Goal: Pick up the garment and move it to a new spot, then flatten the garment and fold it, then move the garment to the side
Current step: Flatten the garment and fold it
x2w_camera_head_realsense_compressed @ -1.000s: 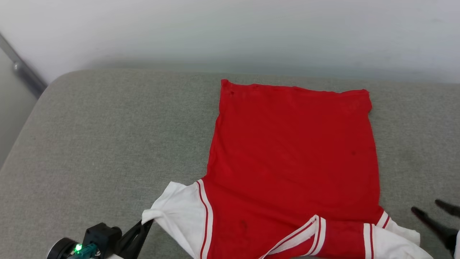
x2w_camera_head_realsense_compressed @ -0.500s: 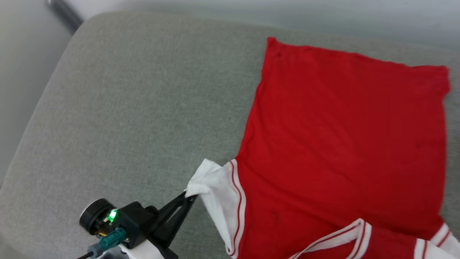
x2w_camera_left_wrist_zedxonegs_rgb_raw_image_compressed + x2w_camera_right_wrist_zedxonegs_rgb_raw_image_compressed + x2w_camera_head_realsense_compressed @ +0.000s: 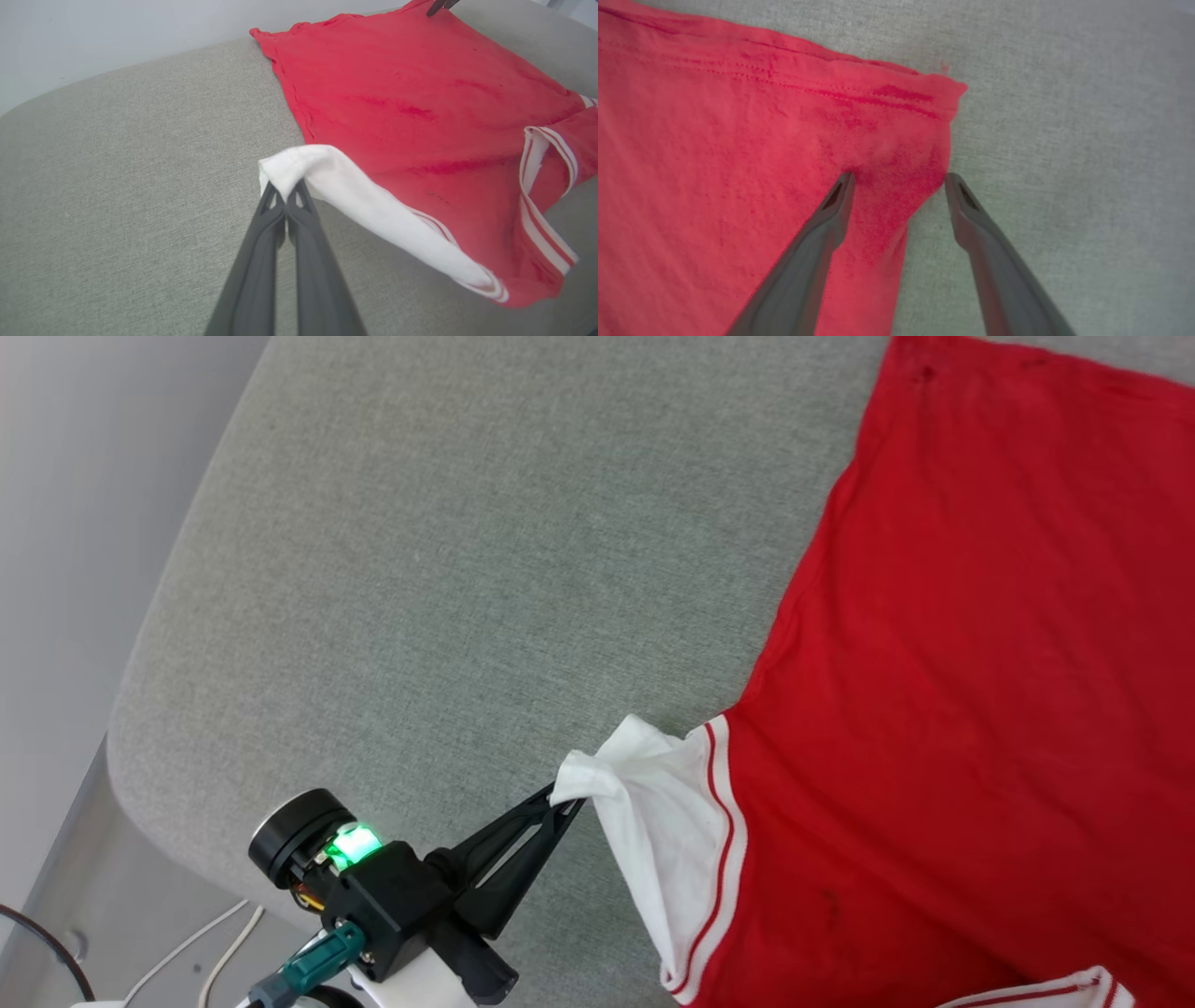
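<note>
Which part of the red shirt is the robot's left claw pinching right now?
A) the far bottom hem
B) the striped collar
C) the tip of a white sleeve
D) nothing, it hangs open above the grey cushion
C: the left claw is shut, its two dark fingers pressed together on the bunched tip of the white sleeve of the red shirt.

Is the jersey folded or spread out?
Mostly spread: red jersey lies flat on the grey cushion, one white sleeve pinched up by the shut left tool.
</note>
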Robot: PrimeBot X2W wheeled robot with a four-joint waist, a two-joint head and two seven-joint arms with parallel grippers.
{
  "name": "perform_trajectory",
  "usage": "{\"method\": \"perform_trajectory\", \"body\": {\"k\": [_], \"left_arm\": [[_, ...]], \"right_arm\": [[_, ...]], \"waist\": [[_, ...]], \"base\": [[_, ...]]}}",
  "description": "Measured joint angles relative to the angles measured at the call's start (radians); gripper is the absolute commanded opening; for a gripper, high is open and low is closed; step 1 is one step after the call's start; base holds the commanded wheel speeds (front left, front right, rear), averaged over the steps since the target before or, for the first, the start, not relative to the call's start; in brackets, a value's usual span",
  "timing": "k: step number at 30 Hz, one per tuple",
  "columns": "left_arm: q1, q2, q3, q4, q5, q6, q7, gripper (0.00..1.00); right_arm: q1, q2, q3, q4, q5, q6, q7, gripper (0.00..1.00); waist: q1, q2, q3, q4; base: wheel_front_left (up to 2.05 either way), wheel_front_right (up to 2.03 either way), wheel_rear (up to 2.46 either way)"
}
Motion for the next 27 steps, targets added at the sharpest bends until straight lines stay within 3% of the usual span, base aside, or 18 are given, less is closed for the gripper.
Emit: {"method": "perform_trajectory", "body": {"k": [7, 8, 9, 10, 19, 27], "left_arm": [[-0.008, -0.009, 0.003, -0.006, 0.000, 0.003, -0.013, 0.00], [-0.011, -0.009, 0.003, -0.005, 0.000, 0.003, -0.013, 0.00], [-0.013, -0.010, 0.003, -0.003, 0.000, 0.003, -0.014, 0.00], [-0.017, -0.011, 0.003, 0.005, 0.000, 0.003, -0.016, 0.00], [-0.017, -0.011, 0.005, 0.020, -0.009, 0.004, -0.020, 0.00], [0.013, 0.013, 0.011, 0.029, -0.027, 0.027, -0.007, 0.00]], "right_arm": [[-0.020, 0.026, -0.041, -0.013, -0.063, 0.000, 0.042, 1.00], [-0.018, 0.029, -0.045, -0.017, -0.067, 0.000, 0.049, 0.38], [-0.018, 0.030, -0.047, -0.021, -0.069, 0.000, 0.051, 0.11], [-0.006, 0.032, -0.047, -0.024, -0.072, 0.000, 0.046, 0.00], [0.058, 0.075, -0.075, 0.016, -0.064, 0.000, -0.004, 0.00], [0.175, 0.118, -0.032, 0.036, 0.011, 0.000, -0.056, 0.00]], "waist": [[-0.0001, 0.0000, 0.053, 0.041], [-0.0001, 0.0001, 0.057, 0.044], [-0.0001, 0.0000, 0.060, 0.046], [-0.0001, 0.0000, 0.057, 0.044], [-0.0001, 0.0000, -0.015, 0.007], [-0.0002, 0.0000, -0.126, -0.070]], "base": [[0.00, 0.00, 0.00], [0.00, 0.00, 0.00], [0.00, 0.00, 0.00], [0.00, 0.00, 0.00], [0.00, 0.00, 0.00], [0.00, 0.00, 0.00]]}}
